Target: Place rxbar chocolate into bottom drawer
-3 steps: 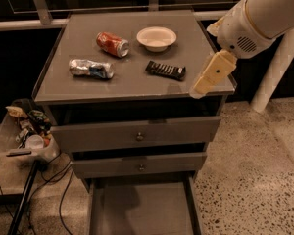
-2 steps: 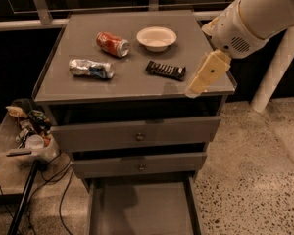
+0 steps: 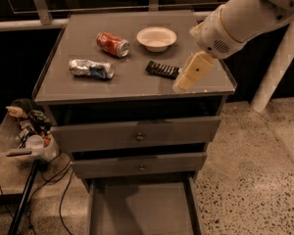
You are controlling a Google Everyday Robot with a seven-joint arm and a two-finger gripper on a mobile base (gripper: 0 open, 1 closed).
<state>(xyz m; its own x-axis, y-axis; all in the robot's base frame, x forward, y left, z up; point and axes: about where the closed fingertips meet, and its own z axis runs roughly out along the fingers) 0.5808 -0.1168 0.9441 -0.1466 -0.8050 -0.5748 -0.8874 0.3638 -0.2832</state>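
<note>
The rxbar chocolate [image 3: 162, 69], a flat dark bar, lies on the grey cabinet top [image 3: 78, 89], right of centre. My gripper [image 3: 186, 80] hangs from the white arm at the upper right, just right of the bar and slightly above the tabletop, touching nothing I can see. The bottom drawer [image 3: 141, 210] is pulled out at the cabinet's foot, showing a bare grey floor.
A red soda can [image 3: 112, 44], a crushed silver-blue can [image 3: 91, 68] and a white bowl [image 3: 157, 38] sit on the top. Two upper knobbed drawers [image 3: 137, 136] are closed. A cluttered tray on a stand [image 3: 27, 136] is at the left. A white post [image 3: 277, 72] stands at the right.
My gripper has moved left and slightly down toward the rxbar chocolate. The objects on the top have not moved.
</note>
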